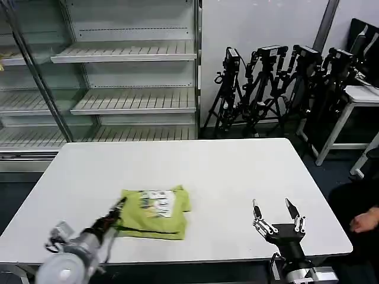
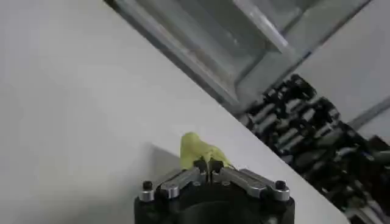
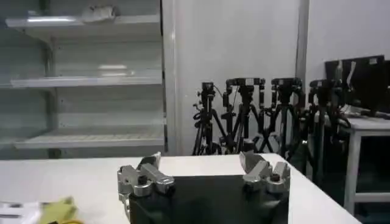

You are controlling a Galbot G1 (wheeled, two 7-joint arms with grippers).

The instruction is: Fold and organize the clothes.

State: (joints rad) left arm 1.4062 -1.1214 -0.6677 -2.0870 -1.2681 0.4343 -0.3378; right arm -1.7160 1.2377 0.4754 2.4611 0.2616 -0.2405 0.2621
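The green T-shirt (image 1: 155,213) is held folded above the table (image 1: 225,171) near its front edge. The left gripper (image 1: 120,206) seems to have its fingers closed on the T-shirt's left border, so a pull could undo the fold. The right gripper (image 1: 273,214) waits well apart with its fingers spread and empty.

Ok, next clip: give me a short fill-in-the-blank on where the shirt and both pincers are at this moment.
1. The folded lime-green soft fabric T-shirt is held above the ____ table.
2. The left pincer is shut on the T-shirt's ____ edge.
3. The right pincer hovers apart from the T-shirt with its fingers ____.
4. Behind the table stands a rack of empty ____.

Missing words: white; left; open; shelves
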